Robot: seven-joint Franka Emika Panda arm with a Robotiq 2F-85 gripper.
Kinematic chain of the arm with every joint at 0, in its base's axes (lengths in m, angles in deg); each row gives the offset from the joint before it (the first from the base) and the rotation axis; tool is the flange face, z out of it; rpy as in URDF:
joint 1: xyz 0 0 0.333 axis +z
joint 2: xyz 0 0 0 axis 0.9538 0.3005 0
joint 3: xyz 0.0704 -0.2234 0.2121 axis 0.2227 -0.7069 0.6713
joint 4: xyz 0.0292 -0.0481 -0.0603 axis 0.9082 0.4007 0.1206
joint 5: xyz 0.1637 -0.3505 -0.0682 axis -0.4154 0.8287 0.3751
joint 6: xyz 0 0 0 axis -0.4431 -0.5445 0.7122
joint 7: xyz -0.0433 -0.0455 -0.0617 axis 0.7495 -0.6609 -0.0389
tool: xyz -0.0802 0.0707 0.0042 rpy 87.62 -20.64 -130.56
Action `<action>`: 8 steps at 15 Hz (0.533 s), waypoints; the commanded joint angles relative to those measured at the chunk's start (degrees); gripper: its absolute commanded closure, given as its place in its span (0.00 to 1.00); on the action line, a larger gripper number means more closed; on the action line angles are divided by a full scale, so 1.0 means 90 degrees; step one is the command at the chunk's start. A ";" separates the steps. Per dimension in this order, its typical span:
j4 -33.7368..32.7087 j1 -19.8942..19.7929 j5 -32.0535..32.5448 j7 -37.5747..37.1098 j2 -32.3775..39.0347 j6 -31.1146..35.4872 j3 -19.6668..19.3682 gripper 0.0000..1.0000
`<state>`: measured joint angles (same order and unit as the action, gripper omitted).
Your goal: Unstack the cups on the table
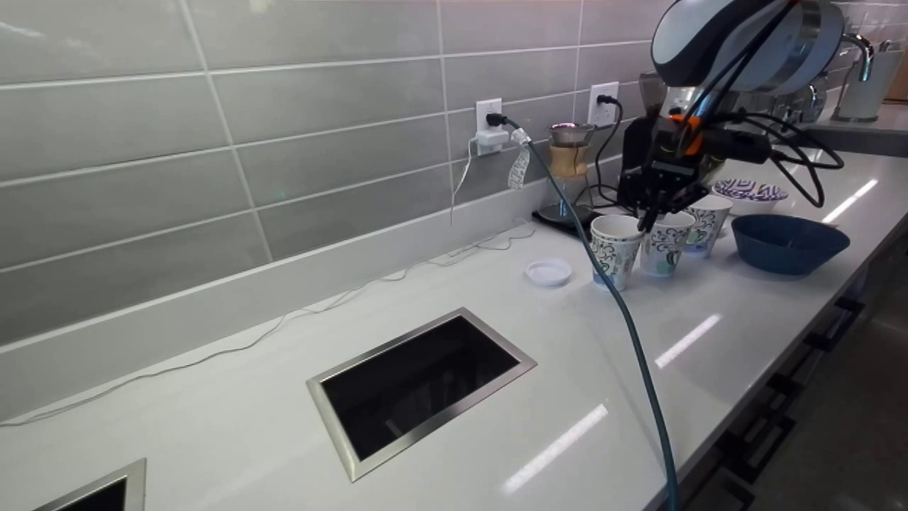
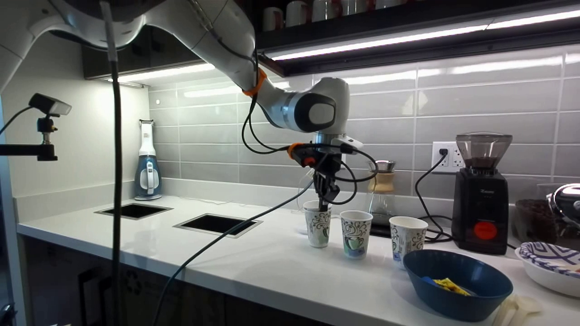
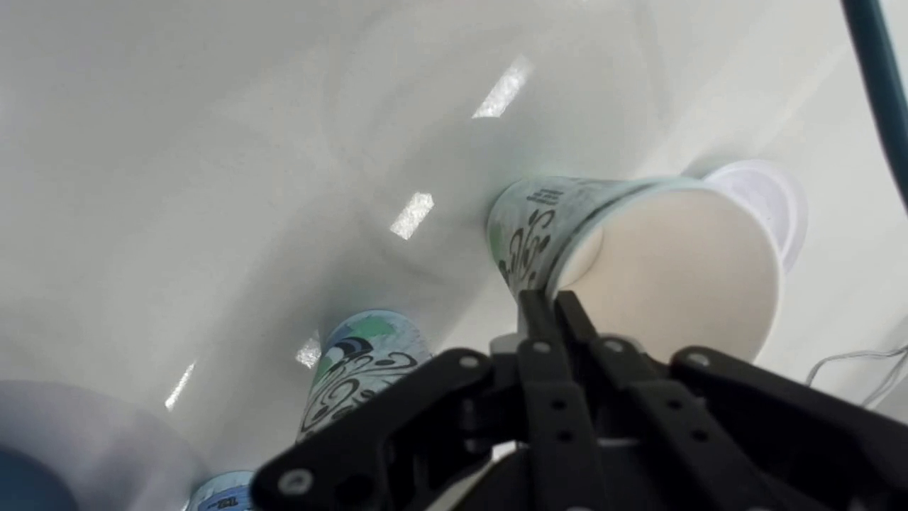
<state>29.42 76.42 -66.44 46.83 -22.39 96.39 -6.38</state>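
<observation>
Dark fingers (image 3: 535, 323) sit nearest in the wrist view, at the rim of the cup stack (image 3: 631, 262), on the edge that faces the blue bowl (image 1: 787, 250). They are pressed almost together, with the cup wall seeming to run between them, one inside the mouth and one outside, so I take it that they pinch the rim.

Upright on the worktop (image 1: 567, 333), with its long axis vertical and its mouth up, the cup stack stands well apart from the blue bowl. In an exterior view the cup stack (image 1: 618, 257) shows what looks like a second rim just below the top one, so at least two cups are probably nested there. Between it and the blue bowl come the middle cup (image 2: 356, 237), apart from the stack, and then the last cup (image 2: 404, 237), near the bowl; whether cup and bowl touch cannot be told.

With the hold off the centre line, on the bowl side, the coming pull should, as I judge, run straight up along the stack's axis. A slant toward the blue bowl could jam the nested walls or knock the middle cup, and what sits beneath may ride up by friction.
</observation>
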 commanded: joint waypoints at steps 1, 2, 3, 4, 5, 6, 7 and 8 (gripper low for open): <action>-0.0173 0.0037 -0.0103 0.0120 0.0132 0.0047 -0.0009 1.00; -0.0143 0.0042 -0.0103 0.0133 0.0098 0.0028 -0.0001 0.99; -0.0107 0.0052 -0.0096 0.0138 0.0049 0.0032 0.0004 0.99; -0.0042 0.0094 -0.0028 0.0085 -0.0043 0.0033 -0.0016 0.99; 0.0013 0.0158 0.0087 -0.0031 -0.0132 0.0037 -0.0062 0.99; 0.0034 0.0088 -0.0132 0.0101 -0.0275 -0.0279 0.0048 0.99; 0.0159 0.0279 0.0280 -0.0317 -0.0418 -0.0037 -0.0151 0.99; 0.0150 0.0208 0.0090 -0.0162 -0.0534 -0.0404 -0.0040 0.99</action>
<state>29.38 77.30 -65.82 46.43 -23.37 96.02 -6.45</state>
